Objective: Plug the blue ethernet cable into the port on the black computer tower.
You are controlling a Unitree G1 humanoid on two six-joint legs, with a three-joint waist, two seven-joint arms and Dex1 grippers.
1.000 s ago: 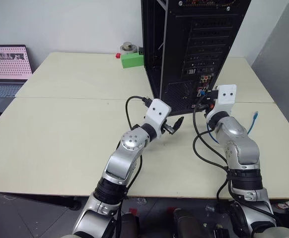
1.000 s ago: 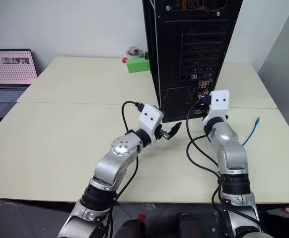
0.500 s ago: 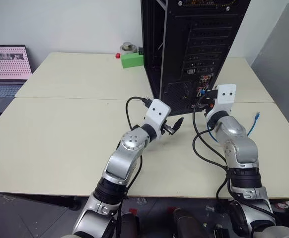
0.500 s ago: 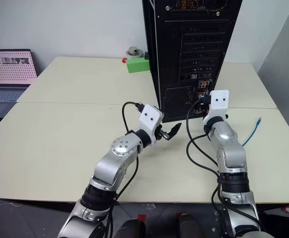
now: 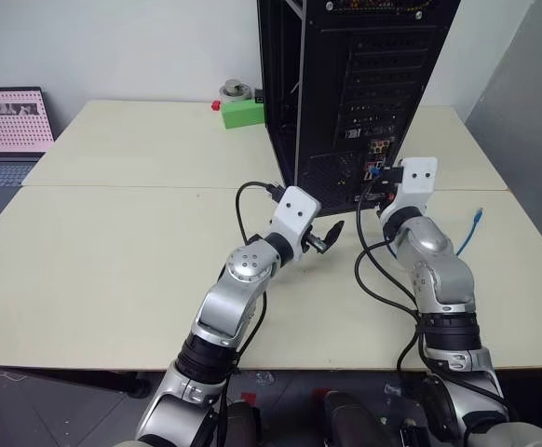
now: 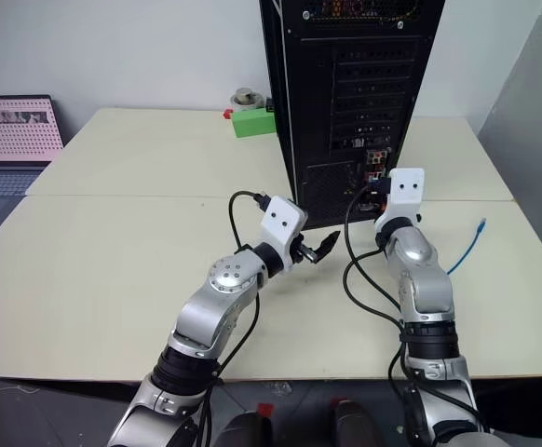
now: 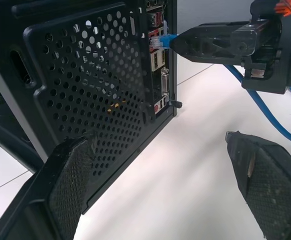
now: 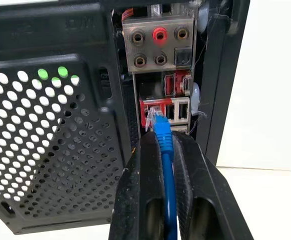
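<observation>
Blue ethernet cable (image 8: 164,145) pinched in right hand (image 8: 161,145), plug at port (image 8: 153,111), left hand (image 7: 163,170) open

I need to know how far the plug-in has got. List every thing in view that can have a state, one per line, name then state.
blue ethernet cable: pinched near its plug, plug tip at the port, rest trailing on the table.
port: plug at its mouth; full seating cannot be told.
black computer tower: upright on the table, back panel facing the robot.
right gripper: shut on the cable.
left gripper: open, empty.
laptop: open, screen lit.
</observation>
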